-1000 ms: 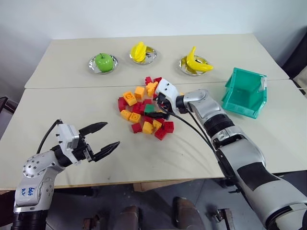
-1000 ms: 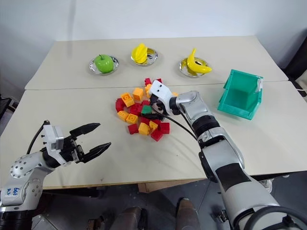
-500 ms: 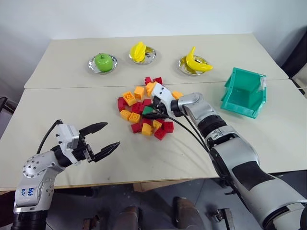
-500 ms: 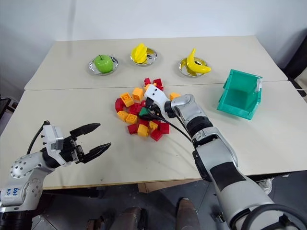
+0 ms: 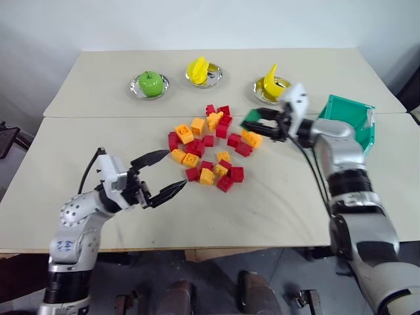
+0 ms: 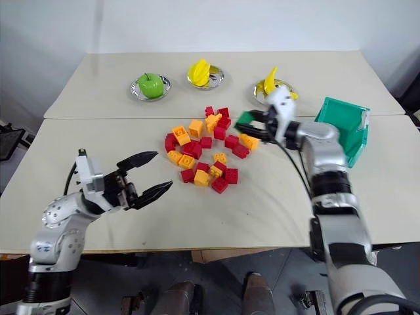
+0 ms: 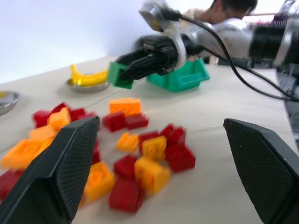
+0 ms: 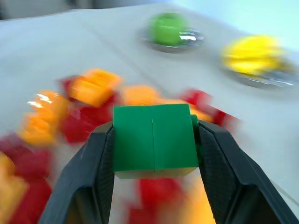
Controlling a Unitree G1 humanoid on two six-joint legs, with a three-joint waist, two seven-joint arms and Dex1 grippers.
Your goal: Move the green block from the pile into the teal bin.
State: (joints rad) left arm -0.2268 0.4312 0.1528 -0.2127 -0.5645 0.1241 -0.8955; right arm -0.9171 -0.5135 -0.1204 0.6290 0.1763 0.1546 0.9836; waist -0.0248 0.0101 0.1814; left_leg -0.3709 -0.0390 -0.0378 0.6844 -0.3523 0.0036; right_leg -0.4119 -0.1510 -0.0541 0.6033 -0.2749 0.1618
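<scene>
The green block (image 8: 154,138) is clamped between the fingers of my right gripper (image 5: 248,123), which is shut on it and holds it above the table. It hangs just right of the pile (image 5: 210,147) of red and orange bricks and left of the teal bin (image 5: 351,118). The bin stands at the table's right side with its open front facing the pile. The left wrist view also shows the held green block (image 7: 119,74) in front of the teal bin (image 7: 184,77). My left gripper (image 5: 174,170) is open and empty, raised above the table at the pile's near left.
At the back of the table stand a green apple on a plate (image 5: 151,83), yellow fruit on a plate (image 5: 200,69) and a banana on a plate (image 5: 270,82). A seam crosses the table behind the pile. A person's head (image 7: 231,7) shows beyond the bin.
My right gripper closed on the green block in the pile, lifted it out and swung right toward the teal bin. My left gripper moved up and right toward the pile, still open.
</scene>
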